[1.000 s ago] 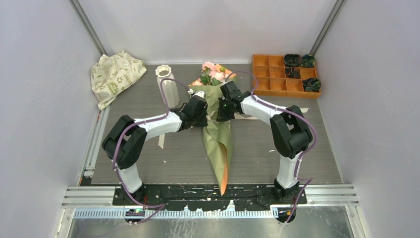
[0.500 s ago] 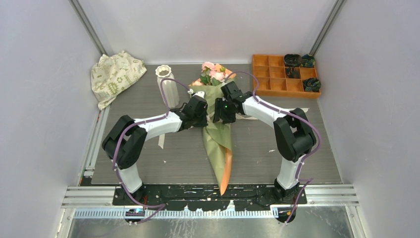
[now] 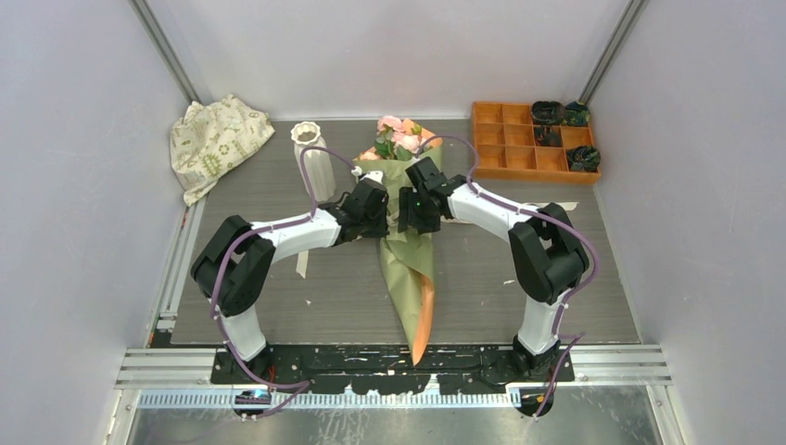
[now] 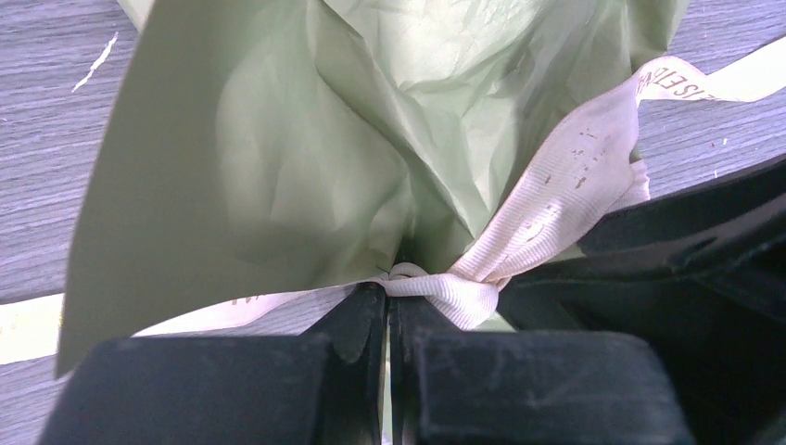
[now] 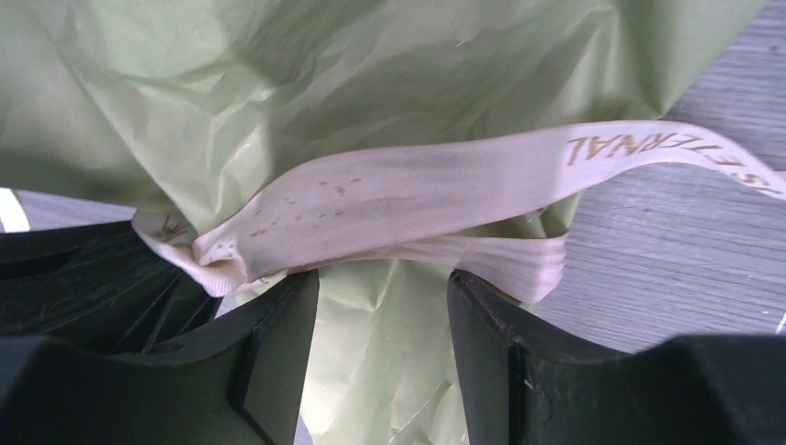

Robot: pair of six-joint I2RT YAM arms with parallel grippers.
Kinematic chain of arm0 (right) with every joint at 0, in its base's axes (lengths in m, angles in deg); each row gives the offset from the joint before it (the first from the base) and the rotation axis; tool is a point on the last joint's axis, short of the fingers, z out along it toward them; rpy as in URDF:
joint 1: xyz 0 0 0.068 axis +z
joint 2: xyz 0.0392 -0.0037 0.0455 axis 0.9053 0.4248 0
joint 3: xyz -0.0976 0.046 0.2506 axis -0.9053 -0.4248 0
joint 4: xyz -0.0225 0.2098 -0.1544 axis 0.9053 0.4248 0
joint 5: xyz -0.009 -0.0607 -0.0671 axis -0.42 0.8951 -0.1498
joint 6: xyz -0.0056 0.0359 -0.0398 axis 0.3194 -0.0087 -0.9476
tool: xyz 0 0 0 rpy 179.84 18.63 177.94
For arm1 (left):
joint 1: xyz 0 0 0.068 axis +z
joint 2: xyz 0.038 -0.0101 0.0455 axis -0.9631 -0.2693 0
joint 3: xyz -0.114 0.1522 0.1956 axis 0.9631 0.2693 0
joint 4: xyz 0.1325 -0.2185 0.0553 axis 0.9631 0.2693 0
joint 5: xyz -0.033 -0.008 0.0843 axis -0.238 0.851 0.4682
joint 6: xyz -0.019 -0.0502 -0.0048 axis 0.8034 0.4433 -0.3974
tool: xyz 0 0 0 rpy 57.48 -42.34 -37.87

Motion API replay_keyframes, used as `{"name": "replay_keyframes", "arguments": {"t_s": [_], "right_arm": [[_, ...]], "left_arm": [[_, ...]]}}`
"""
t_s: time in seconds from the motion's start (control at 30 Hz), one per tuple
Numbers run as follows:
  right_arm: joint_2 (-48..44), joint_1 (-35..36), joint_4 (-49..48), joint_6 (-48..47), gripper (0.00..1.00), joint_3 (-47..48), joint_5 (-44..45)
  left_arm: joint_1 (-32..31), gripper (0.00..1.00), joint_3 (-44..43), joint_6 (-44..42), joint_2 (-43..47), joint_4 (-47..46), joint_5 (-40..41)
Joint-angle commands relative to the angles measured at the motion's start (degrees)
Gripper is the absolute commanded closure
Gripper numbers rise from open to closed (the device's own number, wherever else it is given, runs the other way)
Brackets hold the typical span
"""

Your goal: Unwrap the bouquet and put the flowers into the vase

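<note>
- Table (image 3: 519, 306): grey wood-grain top; carries every item below.
- Left arm (image 3: 287, 232) and right arm (image 3: 500, 209): both reach inward from their bases; their wrists meet over the upper part of the bouquet, one on each side.
- Bouquet (image 3: 408, 269): lies flat at table centre; tip points toward the arm bases, open end points away; outer paper olive-green, orange layer showing near the tip; still wrapped and tied.
- Bag (image 3: 215, 139): cream patterned cloth, crumpled in the far left corner.
- Tray (image 3: 491, 139): orange, divided, far right; dark items in several compartments at its right end.
- Vase (image 3: 313, 167): white, ribbed, upright; left of the bouquet's open end, behind the left wrist, apart from the paper.
- Flowers (image 3: 400, 135): pink and peach blooms projecting from the open end of the paper; none in the vase.
- Ribbon (image 5: 417, 190): cream, printed lettering; crosses the green paper; one tail lies on the table.
- Left gripper (image 4: 386, 301): jaws closed, tips pinching the ribbon at its knot.
- Right gripper (image 5: 383, 297): jaws apart, holding nothing; green paper between the fingers, ribbon loop just beyond the tips.
</note>
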Motion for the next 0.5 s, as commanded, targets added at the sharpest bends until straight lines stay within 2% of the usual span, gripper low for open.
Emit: {"name": "replay_keyframes", "arguments": {"t_s": [0.0,0.47], "right_arm": [[0.06,0.14,-0.08,1.48,0.41,2.33,6.28],[2.69,-0.65,0.07,3.11,0.41,7.85,10.62]], "left_arm": [[0.23,1.0,-0.88,-0.57,1.92,-1.72,0.33],[0.22,1.0,-0.55,-0.1,1.44,-2.14,-0.36]]}}
